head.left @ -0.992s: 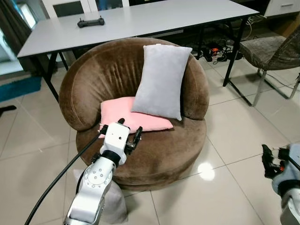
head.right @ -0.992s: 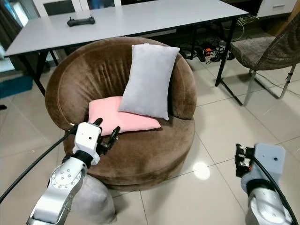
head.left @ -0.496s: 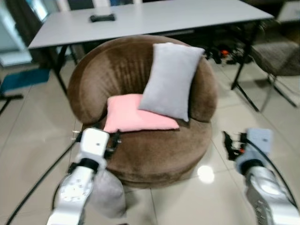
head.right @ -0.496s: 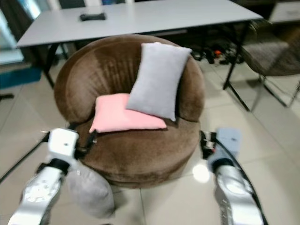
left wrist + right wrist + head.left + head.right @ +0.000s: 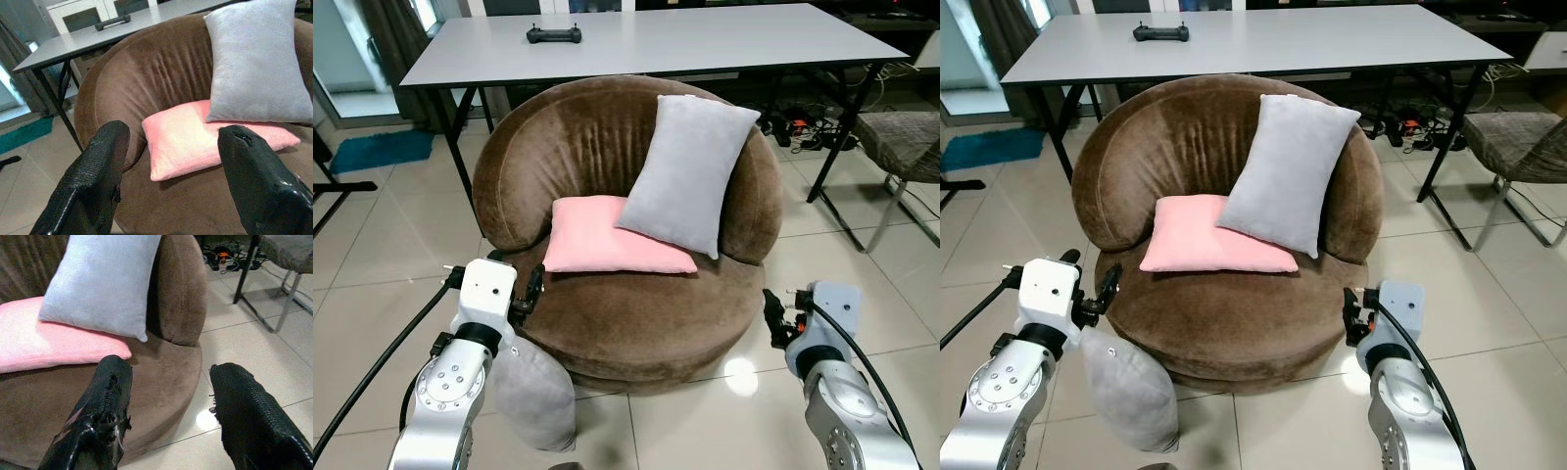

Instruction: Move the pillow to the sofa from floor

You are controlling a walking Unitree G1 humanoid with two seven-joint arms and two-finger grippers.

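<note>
grey floor pillow (image 5: 1128, 389), upright, leaning against sofa (image 5: 1234, 323)

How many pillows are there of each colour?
Grey pillows: 2, one leaning on the sofa back, one on the floor
Pink pillows: 1, lying on the sofa seat
Total: 3

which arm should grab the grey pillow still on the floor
Left, most likely. The grey floor pillow leans by the sofa base right under the open left pincer; the right pincer is across the sofa.
</note>
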